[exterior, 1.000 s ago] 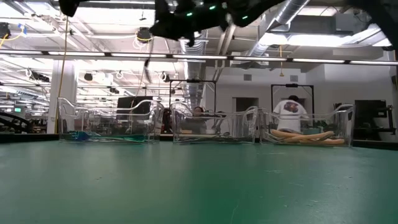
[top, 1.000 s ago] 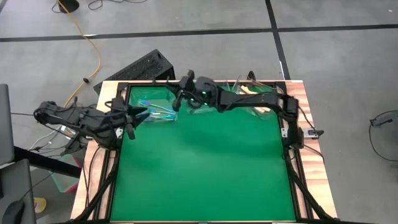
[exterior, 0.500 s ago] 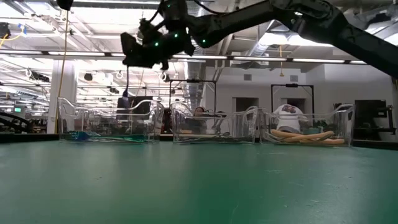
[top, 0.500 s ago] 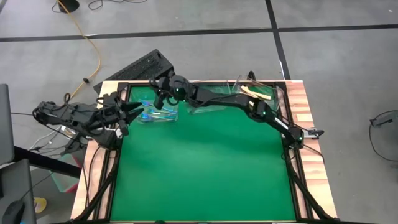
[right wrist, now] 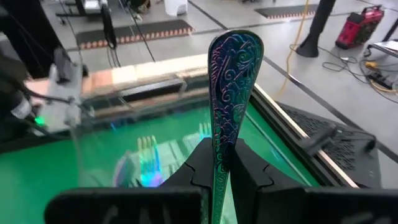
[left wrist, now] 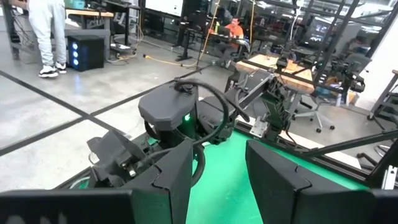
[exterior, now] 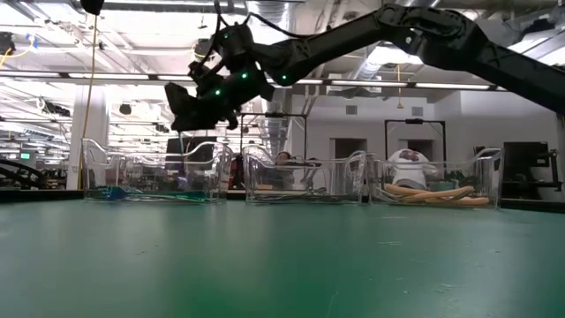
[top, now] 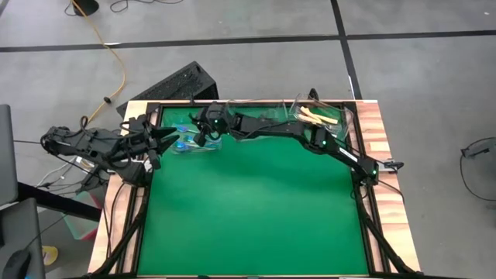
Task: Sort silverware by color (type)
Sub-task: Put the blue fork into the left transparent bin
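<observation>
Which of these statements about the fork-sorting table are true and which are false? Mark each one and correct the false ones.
1. The right pincer grips an iridescent blue-teal fork. True.
2. The right pincer hangs over the right-hand tub. False: it is above the left-hand tub.
3. The cream-handled forks lie in the right-hand tub. True.
4. The left pincer holds a dark fork. False: it is open and empty, at the table's left edge.

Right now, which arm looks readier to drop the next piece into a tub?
The right: its end effector is shut on an iridescent blue-teal embossed handle above the clear plastic tub of matching pieces. The left end effector waits empty alongside.
</observation>
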Controlling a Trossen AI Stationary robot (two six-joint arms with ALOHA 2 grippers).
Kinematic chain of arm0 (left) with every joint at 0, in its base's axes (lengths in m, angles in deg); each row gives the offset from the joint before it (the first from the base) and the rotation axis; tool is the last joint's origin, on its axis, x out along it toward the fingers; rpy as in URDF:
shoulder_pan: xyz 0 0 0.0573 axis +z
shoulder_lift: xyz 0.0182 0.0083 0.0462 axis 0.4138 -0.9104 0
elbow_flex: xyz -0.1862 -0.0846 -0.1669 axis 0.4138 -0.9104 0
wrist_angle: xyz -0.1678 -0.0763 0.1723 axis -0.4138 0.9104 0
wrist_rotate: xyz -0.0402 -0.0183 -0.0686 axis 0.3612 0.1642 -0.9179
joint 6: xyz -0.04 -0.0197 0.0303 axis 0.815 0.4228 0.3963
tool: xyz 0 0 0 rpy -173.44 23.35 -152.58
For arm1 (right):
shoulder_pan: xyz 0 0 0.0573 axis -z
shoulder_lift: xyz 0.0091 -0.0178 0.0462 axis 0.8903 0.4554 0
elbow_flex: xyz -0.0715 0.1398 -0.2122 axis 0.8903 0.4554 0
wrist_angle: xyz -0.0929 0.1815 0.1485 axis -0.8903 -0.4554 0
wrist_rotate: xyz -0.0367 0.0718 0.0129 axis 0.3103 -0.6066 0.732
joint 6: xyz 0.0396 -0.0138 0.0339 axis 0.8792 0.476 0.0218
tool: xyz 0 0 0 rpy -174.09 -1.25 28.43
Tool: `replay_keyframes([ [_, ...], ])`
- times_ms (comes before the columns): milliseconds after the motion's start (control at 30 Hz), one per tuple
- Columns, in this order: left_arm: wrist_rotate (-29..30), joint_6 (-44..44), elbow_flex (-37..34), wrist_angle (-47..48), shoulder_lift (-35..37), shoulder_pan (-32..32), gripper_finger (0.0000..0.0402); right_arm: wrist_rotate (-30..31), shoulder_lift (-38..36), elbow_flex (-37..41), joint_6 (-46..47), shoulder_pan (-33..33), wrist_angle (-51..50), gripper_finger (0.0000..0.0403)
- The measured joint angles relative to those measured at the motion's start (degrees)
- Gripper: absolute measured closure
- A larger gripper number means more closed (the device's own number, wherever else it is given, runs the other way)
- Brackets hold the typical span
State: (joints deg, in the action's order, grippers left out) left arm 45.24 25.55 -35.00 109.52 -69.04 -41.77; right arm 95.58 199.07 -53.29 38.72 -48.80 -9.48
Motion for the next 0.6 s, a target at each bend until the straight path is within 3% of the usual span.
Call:
replay_keyframes([
  [600, 4.84, 0.04, -0.09, 0.58, -0.17, 0.00, 0.0269, 0.40, -0.11, -0.14, 0.51, 0.17, -4.33, 0.0354],
])
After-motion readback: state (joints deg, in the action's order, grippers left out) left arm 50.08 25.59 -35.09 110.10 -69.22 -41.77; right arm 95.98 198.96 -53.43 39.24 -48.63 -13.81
